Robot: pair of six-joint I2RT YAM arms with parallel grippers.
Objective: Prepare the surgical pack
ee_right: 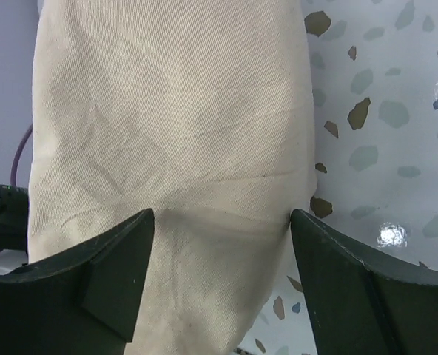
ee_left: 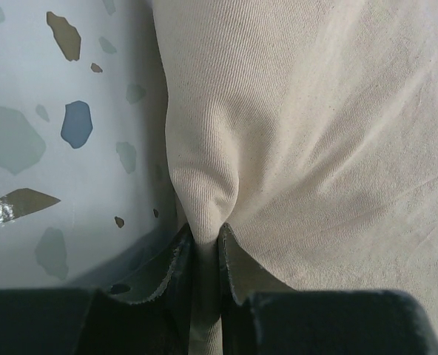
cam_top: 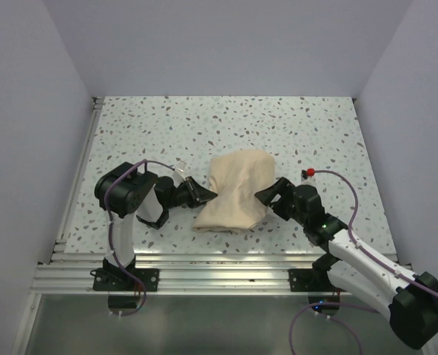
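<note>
A tan cloth bundle (cam_top: 235, 192) lies on a white speckled table (cam_top: 315, 126), near the middle and toward the near edge. It is about the shape of a pillow, its long side running away from the arms, and nothing wrapped inside it shows.

Two black grippers meet it from opposite sides. The left gripper (cam_top: 204, 194) reaches in low from the left and touches the bundle's left edge. In the left wrist view, the left gripper (ee_left: 206, 240) has its jaws nearly pressed together, pinching a raised fold of the cloth (ee_left: 315, 133). The fold narrows to a ridge where it enters the jaws. Speckled table surface (ee_left: 49, 148) shows to the left of the cloth.

The right gripper (cam_top: 267, 196) comes in from the right, at the bundle's near right side. In the right wrist view, the right gripper (ee_right: 223, 222) is spread wide, one finger on either side of the view and the cloth (ee_right: 174, 111) filling the gap between them. It cannot be told whether the pads press the cloth. Table (ee_right: 382, 133) shows on the right.
</note>
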